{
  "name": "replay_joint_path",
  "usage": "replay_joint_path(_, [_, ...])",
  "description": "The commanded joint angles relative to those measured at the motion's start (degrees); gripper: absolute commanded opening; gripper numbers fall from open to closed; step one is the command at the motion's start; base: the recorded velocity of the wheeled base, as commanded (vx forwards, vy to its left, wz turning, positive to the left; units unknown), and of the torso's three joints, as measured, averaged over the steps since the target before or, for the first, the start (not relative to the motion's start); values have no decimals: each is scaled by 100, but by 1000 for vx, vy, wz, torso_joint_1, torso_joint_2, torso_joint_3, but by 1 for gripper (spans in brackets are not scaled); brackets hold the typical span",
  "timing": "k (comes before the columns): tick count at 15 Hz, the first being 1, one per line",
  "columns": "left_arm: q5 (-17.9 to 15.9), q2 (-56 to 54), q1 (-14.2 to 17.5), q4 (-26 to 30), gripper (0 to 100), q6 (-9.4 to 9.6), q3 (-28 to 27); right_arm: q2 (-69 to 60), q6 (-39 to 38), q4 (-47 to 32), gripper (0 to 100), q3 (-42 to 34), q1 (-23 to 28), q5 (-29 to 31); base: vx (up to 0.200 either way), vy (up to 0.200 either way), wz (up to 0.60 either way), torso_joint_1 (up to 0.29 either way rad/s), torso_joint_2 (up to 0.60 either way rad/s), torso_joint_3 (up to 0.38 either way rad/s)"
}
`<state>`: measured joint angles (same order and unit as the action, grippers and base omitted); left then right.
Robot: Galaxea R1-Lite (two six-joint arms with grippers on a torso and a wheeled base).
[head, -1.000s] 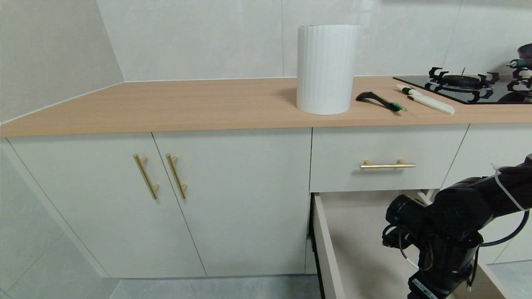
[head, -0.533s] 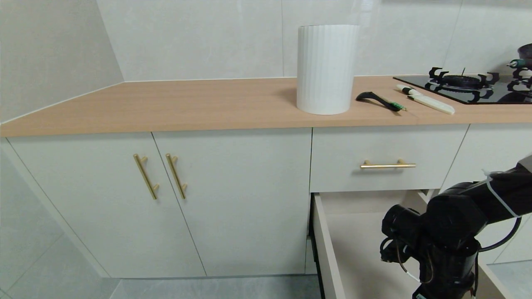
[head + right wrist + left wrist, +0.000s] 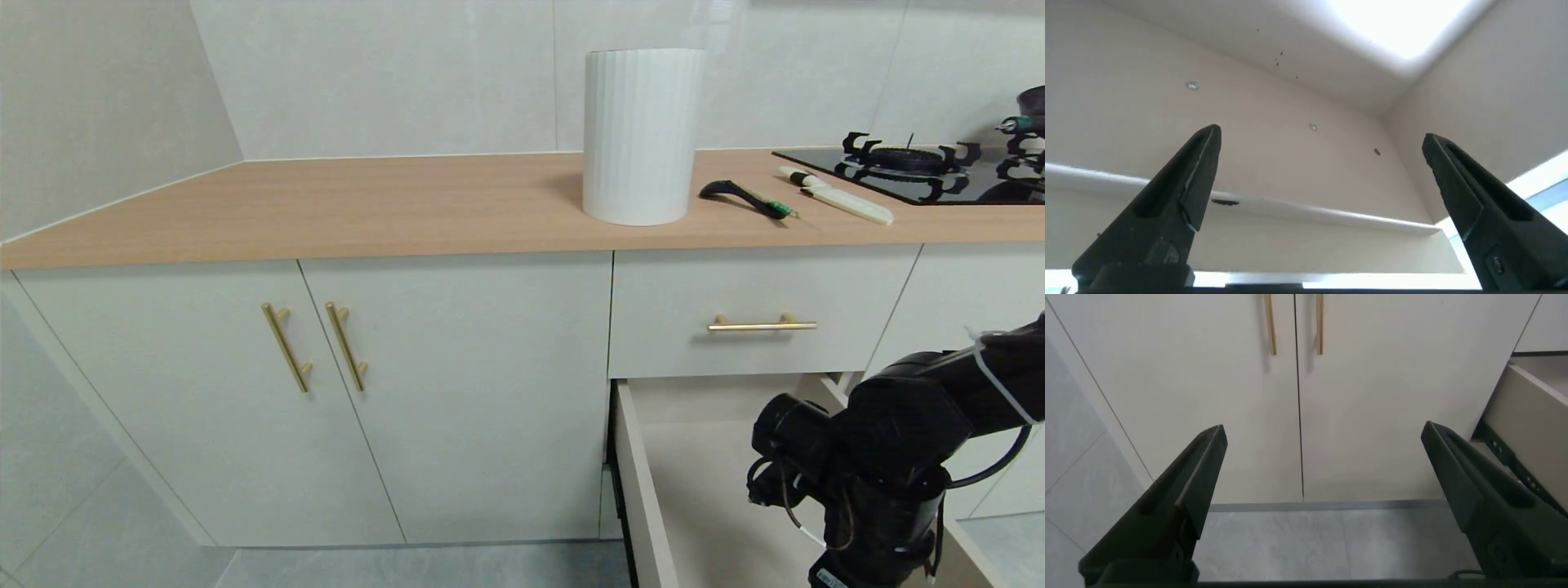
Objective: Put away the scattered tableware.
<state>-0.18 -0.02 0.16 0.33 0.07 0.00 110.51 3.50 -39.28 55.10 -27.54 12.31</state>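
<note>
On the wooden counter [image 3: 367, 204] lie a black-handled utensil [image 3: 741, 196] and a white knife [image 3: 841, 200], both right of a tall white ribbed container [image 3: 641, 135]. Below them the lower drawer [image 3: 694, 482] stands pulled out and looks bare inside. My right arm [image 3: 882, 457] hangs over that drawer. My right gripper [image 3: 1320, 135] is open with nothing between its fingers, facing the drawer's pale inner panels [image 3: 1290, 98]. My left gripper [image 3: 1321, 433] is open and empty, low in front of the cabinet doors [image 3: 1298, 392].
A black gas hob [image 3: 914, 167] sits at the counter's right end. The shut upper drawer has a gold handle [image 3: 761, 325]. Two gold handles [image 3: 314, 347] mark the double cabinet doors on the left. The open drawer's side [image 3: 1535, 400] juts out beside the left gripper.
My right arm dipped a little over the open drawer, then rose slightly again. The things on the counter have not moved.
</note>
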Motion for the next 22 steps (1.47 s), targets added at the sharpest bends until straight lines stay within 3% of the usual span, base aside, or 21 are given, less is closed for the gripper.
replay_joint_path(1, [9, 2, 2, 2, 100, -7, 0, -574, -7, 17, 100, 45, 152, -1, 0, 0, 0, 0, 0, 0])
replay_joint_path(6, [9, 2, 2, 2, 100, 1, 0, -1699, -174, 623, 100, 124, 521, -18, 0, 0, 0, 0, 0, 0])
replay_joint_path(13, [1, 2, 2, 2, 100, 1, 0, -2156, -359, 1335, 100, 88, 697, -45, 0, 0, 0, 0, 0, 0])
replay_joint_path(18, [9, 2, 2, 2, 100, 1, 0, -2174, -341, 1361, 100, 45, 768, -10, 0, 0, 0, 1, -16, -17])
replay_joint_path(22, [1, 2, 2, 2, 100, 1, 0, -2183, -332, 1361, 100, 36, 768, -10, 0, 0, 0, 41, -293, -295])
